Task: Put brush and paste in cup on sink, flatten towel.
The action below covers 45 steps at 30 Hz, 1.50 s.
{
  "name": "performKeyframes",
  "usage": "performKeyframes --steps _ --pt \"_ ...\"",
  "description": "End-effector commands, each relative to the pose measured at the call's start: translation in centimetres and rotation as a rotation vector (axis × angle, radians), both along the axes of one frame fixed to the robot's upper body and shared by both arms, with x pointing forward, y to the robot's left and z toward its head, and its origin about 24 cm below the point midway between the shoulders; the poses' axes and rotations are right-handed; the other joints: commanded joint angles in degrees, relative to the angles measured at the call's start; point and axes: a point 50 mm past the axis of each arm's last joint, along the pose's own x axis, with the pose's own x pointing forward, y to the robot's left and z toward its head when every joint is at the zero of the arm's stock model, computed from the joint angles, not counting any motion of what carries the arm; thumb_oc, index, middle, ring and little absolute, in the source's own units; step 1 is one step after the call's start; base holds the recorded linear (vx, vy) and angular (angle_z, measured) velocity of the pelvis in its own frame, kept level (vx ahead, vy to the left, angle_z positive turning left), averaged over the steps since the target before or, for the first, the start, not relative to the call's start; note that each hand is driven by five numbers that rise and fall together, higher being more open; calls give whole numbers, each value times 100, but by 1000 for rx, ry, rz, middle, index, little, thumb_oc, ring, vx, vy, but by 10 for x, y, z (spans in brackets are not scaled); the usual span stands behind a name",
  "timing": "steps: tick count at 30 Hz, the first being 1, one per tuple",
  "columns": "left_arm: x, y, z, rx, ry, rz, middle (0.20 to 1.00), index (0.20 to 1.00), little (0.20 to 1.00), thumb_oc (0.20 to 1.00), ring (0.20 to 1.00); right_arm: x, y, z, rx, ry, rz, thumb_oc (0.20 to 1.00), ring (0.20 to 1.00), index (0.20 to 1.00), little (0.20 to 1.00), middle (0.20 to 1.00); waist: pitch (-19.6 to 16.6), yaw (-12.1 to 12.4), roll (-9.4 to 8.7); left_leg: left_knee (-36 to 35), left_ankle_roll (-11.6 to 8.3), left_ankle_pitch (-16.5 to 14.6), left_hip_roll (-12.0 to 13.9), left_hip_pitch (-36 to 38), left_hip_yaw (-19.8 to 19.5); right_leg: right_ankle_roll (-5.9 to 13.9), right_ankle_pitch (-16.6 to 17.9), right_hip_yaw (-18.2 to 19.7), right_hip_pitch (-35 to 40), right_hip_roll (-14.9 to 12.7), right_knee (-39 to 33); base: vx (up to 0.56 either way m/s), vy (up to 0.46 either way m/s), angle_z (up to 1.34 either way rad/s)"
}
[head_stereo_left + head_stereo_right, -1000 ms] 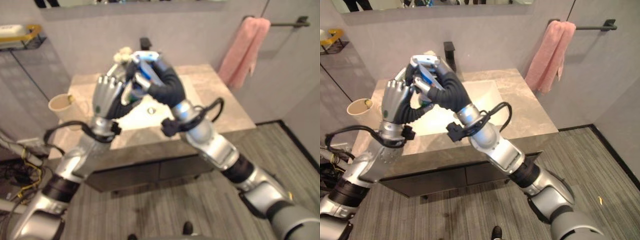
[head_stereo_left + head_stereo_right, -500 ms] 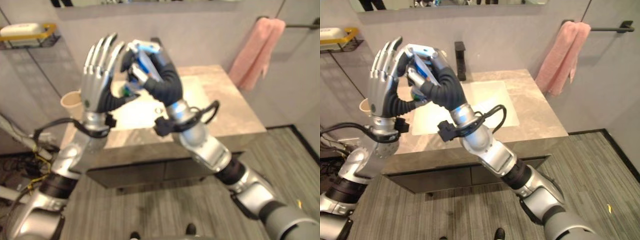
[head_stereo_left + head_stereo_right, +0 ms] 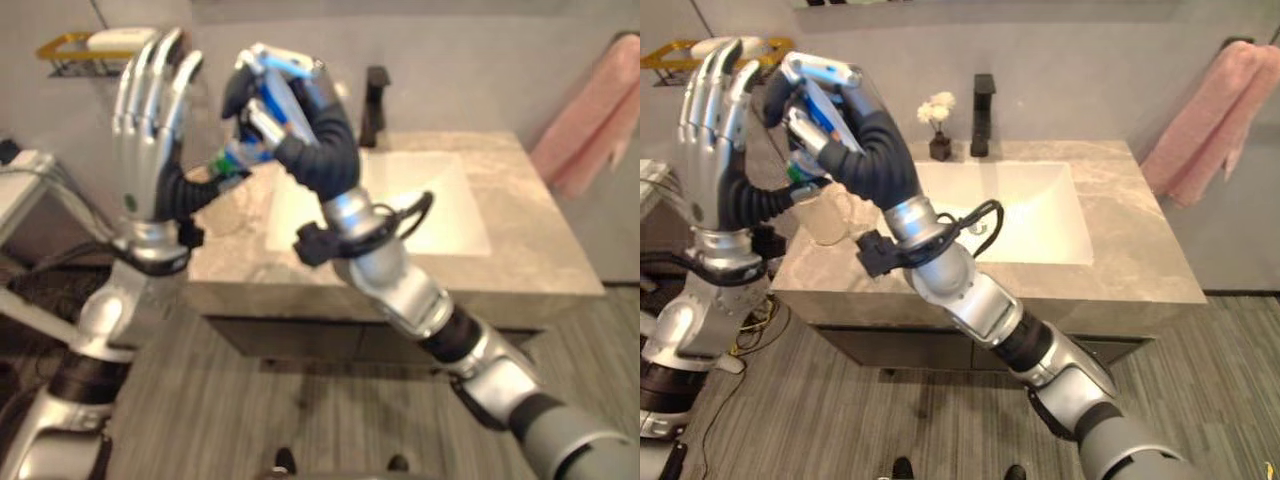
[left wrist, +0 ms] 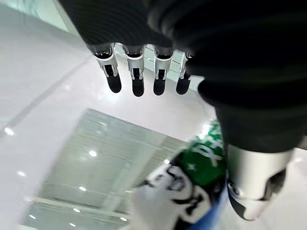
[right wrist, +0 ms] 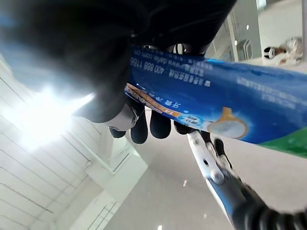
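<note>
While right hand (image 3: 825, 105) grips toothpaste tube (image 5: 216, 103) above cup (image 3: 827, 215), left hand (image 3: 710, 110) raised, fingers straight, thumb on tube's green end.

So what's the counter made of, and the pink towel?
The counter looks like polished stone, perhaps marble: grey-beige with pale veins and a soft shine. The pink towel looks like soft terry cloth, since it hangs in limp, matte folds.

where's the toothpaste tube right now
The toothpaste tube is held up in the air in the right hand, whose fingers curl round it, above the counter's left end and the cup. The open left hand stands beside it.
</note>
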Motion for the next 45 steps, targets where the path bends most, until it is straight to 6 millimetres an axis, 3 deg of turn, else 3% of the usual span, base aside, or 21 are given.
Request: performKeyframes --steps 1,4,8,10,20,21,22,23,26,27,30,31,32,38,39,40,41,45 --pt "-15 30 33 55 -129 116 1000 1000 1000 1000 1000 -17 -4 46 162 -204 20 200 200 200 200 200 -41 151 -346 70 200 -492 -132 211 -329 210 -29 37 345 -390 -10 19 6 16" --pt "-18 33 29 48 -113 116 1000 1000 1000 1000 1000 -16 -5 46 169 -201 16 200 200 200 200 200 -35 199 -341 70 202 -485 -159 181 -412 212 -38 -44 377 -408 -10 19 9 19" --pt "-19 33 8 -35 3 51 1000 1000 1000 1000 1000 -16 -3 47 191 -187 28 200 200 200 200 200 -2 317 -335 70 209 -473 -214 131 -585 228 -59 -236 475 -447 -10 14 9 25" --pt "-17 30 11 -60 9 20 1000 1000 1000 1000 1000 -15 4 48 177 -167 54 200 200 200 200 200 -12 348 -325 70 216 -467 -225 110 -628 232 -60 -264 481 -454 -10 -3 7 21" --pt "-19 48 14 -138 8 55 1000 1000 1000 1000 1000 -18 0 56 187 -204 39 200 200 200 200 200 44 536 -289 70 231 -404 -353 -118 -869 287 -32 -498 461 -552 -10 18 15 15" --pt "-29 59 -9 -138 74 67 1000 1000 1000 1000 1000 -19 -11 58 217 -240 2 200 200 200 200 200 59 650 -304 70 178 -427 -352 -120 -968 329 -93 -489 506 -549 -10 56 -18 16" --pt "-37 64 -17 -153 94 103 1000 1000 1000 1000 1000 -21 -22 59 211 -289 -42 200 200 200 200 200 88 724 -307 70 185 -415 -389 -176 -1057 342 -84 -554 516 -564 -10 61 -23 19" --pt "-44 68 -21 -170 105 113 1000 1000 1000 1000 1000 -21 -22 60 212 -307 -66 200 200 200 200 200 122 859 -281 70 191 -377 -432 -270 -1166 347 -81 -660 513 -591 -10 9 -5 23" --pt "-49 78 -27 -215 108 150 1000 1000 1000 1000 1000 -19 -22 64 218 -322 -95 200 200 200 200 200 136 956 -265 70 190 -325 -471 -388 -1276 360 -68 -777 494 -619 -10 38 -13 46" --pt "-47 91 -38 -298 130 201 1000 1000 1000 1000 1000 -18 -22 67 207 -351 -129 200 200 200 200 200 130 1025 -264 70 196 -299 -517 -468 -1371 368 -68 -835 472 -623 -10 33 -8 34" --pt "-47 103 -52 -378 173 240 1000 1000 1000 1000 1000 -17 -23 67 191 -362 -147 200 200 200 200 200 121 1065 -262 70 213 -285 -551 -525 -1407 370 -70 -860 430 -636 -10 70 7 36" --pt "-48 114 -70 -458 237 288 1000 1000 1000 1000 1000 -15 -23 68 178 -363 -161 200 200 200 200 200 119 1111 -265 70 233 -292 -577 -549 -1434 369 -68 -861 412 -657 -10 51 16 12" --pt "-48 114 -71 -459 238 288 1000 1000 1000 1000 1000 -15 -22 68 177 -363 -160 200 200 200 200 200 116 1110 -263 70 235 -292 -579 -552 -1434 370 -67 -860 409 -658 -10 71 21 7" --pt "-60 138 -135 -627 502 440 1000 1000 1000 1000 1000 -12 -26 73 142 -388 -201 200 200 200 200 200 167 1192 -260 70 260 -260 -653 -689 -1495 432 -15 -948 355 -718 -10 46 16 1" --pt "-59 138 -135 -628 503 438 1000 1000 1000 1000 1000 -11 -27 73 141 -388 -201 200 200 200 200 200 161 1191 -257 70 261 -258 -655 -695 -1499 433 -15 -952 352 -719 -10 36 16 5" --pt "-64 144 -156 -663 598 482 1000 1000 1000 1000 1000 -11 -27 76 132 -401 -215 200 200 200 200 200 176 1183 -253 70 269 -247 -675 -761 -1517 450 1 -966 306 -728 -10 16 11 5" --pt "-64 144 -156 -663 598 482 1000 1000 1000 1000 1000 -11 -28 76 132 -402 -215 200 200 200 200 200 174 1185 -254 70 269 -246 -676 -764 -1518 450 1 -967 303 -728 -10 39 25 8" --pt "-83 152 -210 -798 818 585 1000 1000 1000 1000 1000 -6 -28 75 115 -381 -220 200 200 200 200 200 237 1147 -240 70 285 -245 -697 -861 -1477 474 37 -936 190 -755 -10 22 18 2"
